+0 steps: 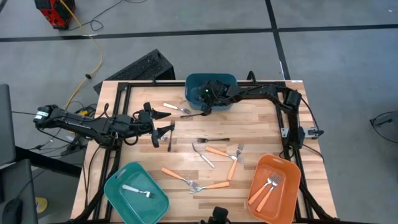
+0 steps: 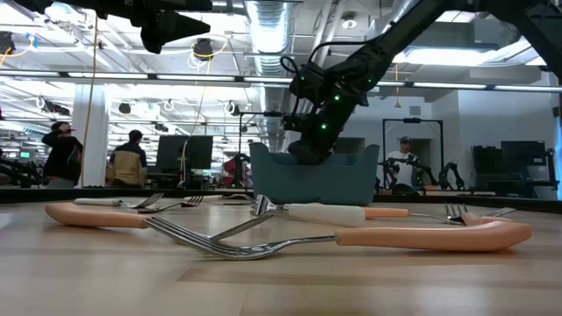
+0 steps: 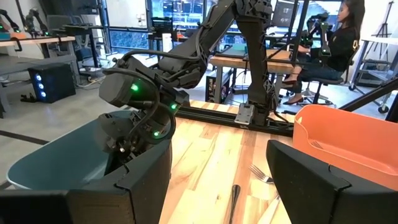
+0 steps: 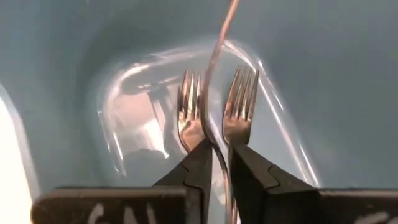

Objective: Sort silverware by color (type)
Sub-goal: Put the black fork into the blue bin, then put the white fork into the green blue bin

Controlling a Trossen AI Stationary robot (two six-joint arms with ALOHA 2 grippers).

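right gripper (image 4: 214, 165) | in dark teal bin (image 1: 194, 84) at bench's far edge | fingers narrow, pinching a silver fork (image 4: 214, 93) | left gripper (image 1: 163, 123) wide, empty | fork likely light, stiff, slippery: grip mid-handle

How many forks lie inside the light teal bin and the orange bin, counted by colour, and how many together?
Orange-handled forks: 2, both in the orange bin
White fork: 1, in the light teal bin
Total: 3
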